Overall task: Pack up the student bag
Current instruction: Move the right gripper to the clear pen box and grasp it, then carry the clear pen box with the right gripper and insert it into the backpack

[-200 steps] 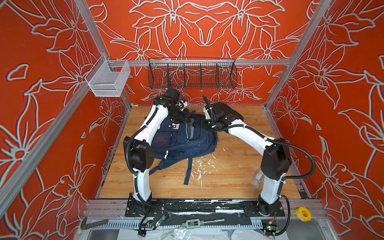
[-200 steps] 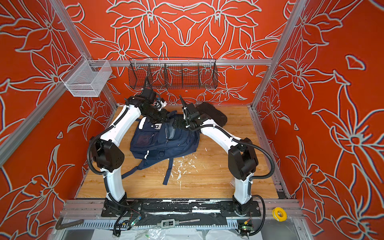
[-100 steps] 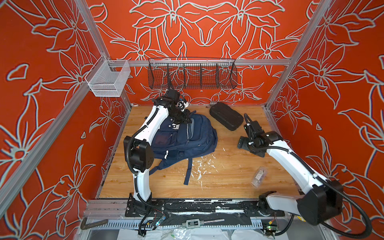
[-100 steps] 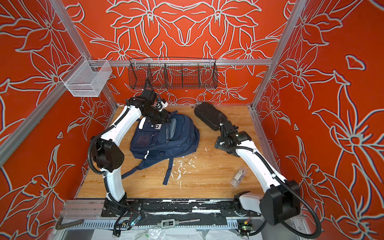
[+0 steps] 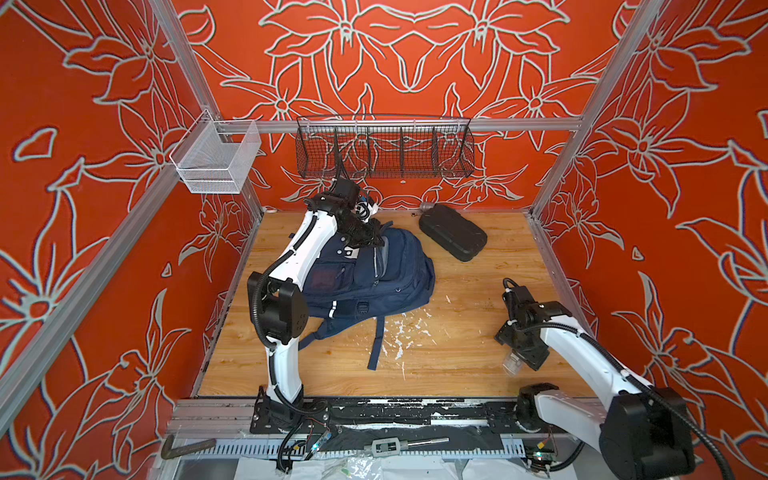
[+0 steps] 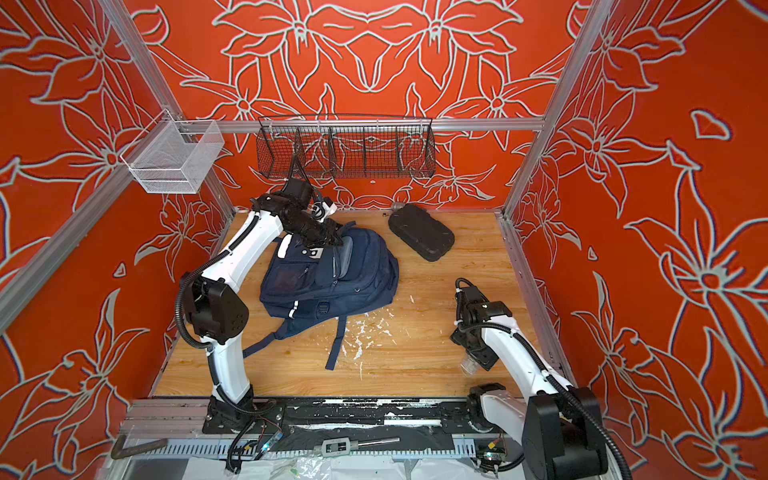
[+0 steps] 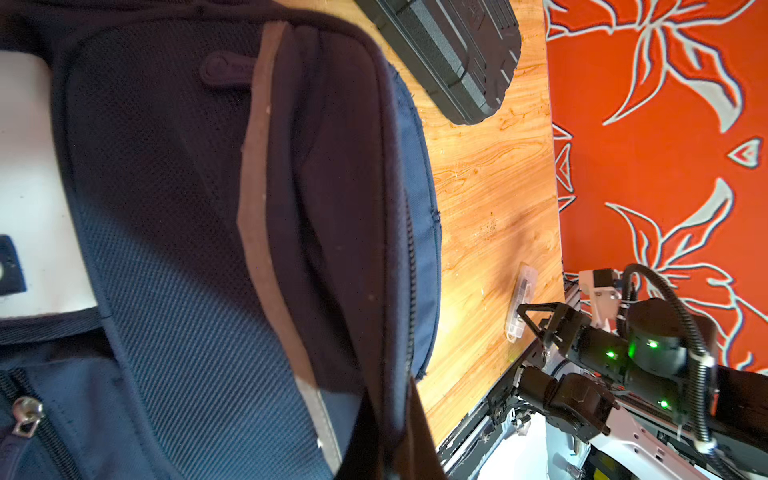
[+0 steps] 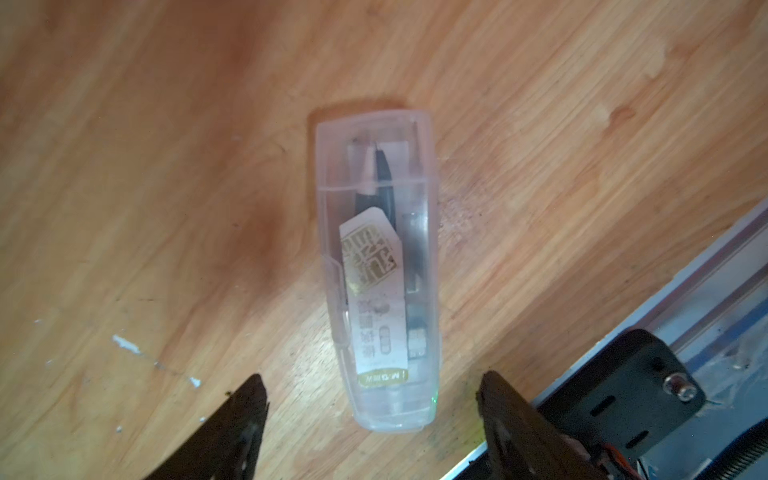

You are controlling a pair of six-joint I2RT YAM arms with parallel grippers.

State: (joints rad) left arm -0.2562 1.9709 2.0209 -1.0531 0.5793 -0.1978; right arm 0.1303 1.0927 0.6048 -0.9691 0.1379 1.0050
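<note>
Plainly soft and limp: large navy-blue fabric student bag (image 5: 374, 282), slumped left of centre on the light wooden tabletop (image 5: 457, 353). Best taken by the stiffer zipper rim, now pinched in the left gripper (image 7: 388, 440). Spread over a clear plastic case (image 8: 376, 257): right gripper (image 8: 372, 376).

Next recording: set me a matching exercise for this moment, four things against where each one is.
Things
1. student bag
2. black hard case
3. clear plastic case
4. black wire basket

Places
A. hanging on the back rail
B. on the wooden table, one end between the jaws of the open right gripper
C. lying on the table near the back wall, nothing gripping it
D. on the table, top edge pinched by the shut left gripper

Pairs: 1-D, 2-C, 3-B, 4-A
</note>
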